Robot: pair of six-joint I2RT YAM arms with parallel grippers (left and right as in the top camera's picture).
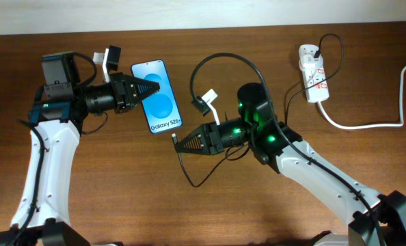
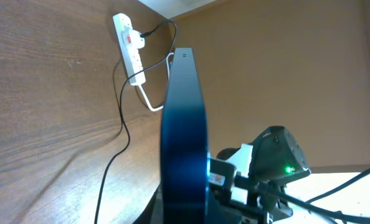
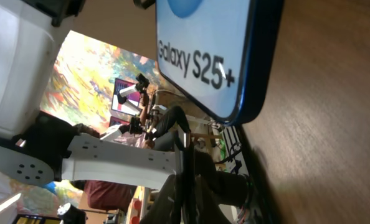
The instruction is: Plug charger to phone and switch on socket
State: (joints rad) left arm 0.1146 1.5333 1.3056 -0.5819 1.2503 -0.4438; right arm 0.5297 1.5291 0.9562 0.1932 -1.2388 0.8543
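The phone [image 1: 159,97] is held in the air with its blue screen up, over the centre left of the table. My left gripper [image 1: 148,89] is shut on its left edge. In the left wrist view the phone [image 2: 185,118] shows edge-on between the jaws [image 2: 186,210]. My right gripper [image 1: 178,145] is shut on the connector end of the charger [image 1: 220,57], with the tip just below the phone's bottom edge. In the right wrist view the tip [image 3: 185,138] sticks out of the jaws [image 3: 188,180], a little short of the phone [image 3: 203,56]. The socket [image 1: 312,72] lies at the back right with the black plug in it.
The black cable loops from my right gripper down and under the right arm to the socket, and another loop lies in front of the right arm [image 1: 189,174]. The thick white cord [image 1: 367,125] runs right from the socket. The socket [image 2: 129,46] and the cable [image 2: 119,124] also show in the left wrist view.
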